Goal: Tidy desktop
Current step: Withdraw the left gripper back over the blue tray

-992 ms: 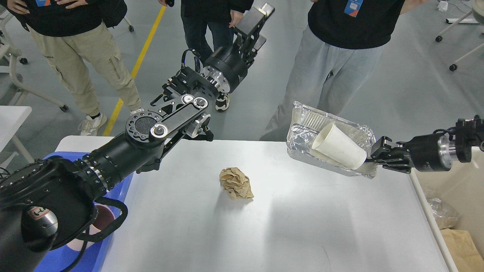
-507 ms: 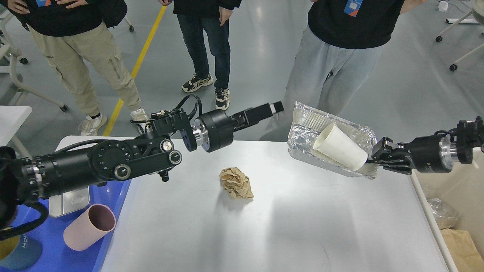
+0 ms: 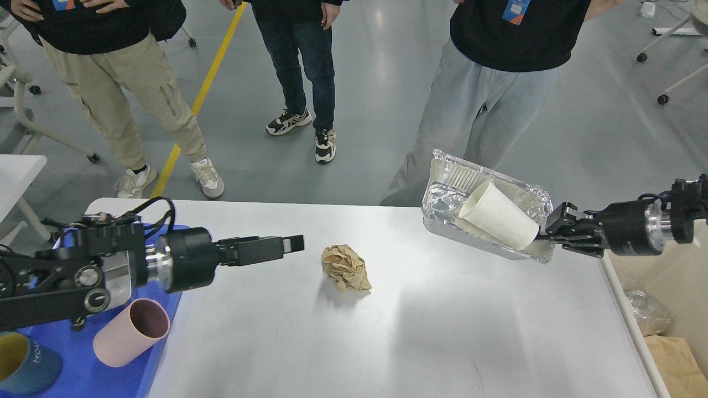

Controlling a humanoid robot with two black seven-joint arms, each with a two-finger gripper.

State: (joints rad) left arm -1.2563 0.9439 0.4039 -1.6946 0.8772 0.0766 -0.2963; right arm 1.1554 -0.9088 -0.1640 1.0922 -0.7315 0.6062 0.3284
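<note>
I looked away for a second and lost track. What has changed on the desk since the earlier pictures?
The left arm swung down from high over the far edge; its left gripper is lower but still high up, left of the crumpled paper ball. The right gripper holds the foil tray with the paper cup as before. The ball has not moved on the desktop.

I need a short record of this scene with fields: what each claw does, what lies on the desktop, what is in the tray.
left claw: empty, high over desktop, pointing at paper ball; open or shut unclear
right claw: shut on foil tray rim
foil tray: lifted, tilted, paper cup inside
desktop: paper ball
blue tray: pink cup, blue cup
</note>
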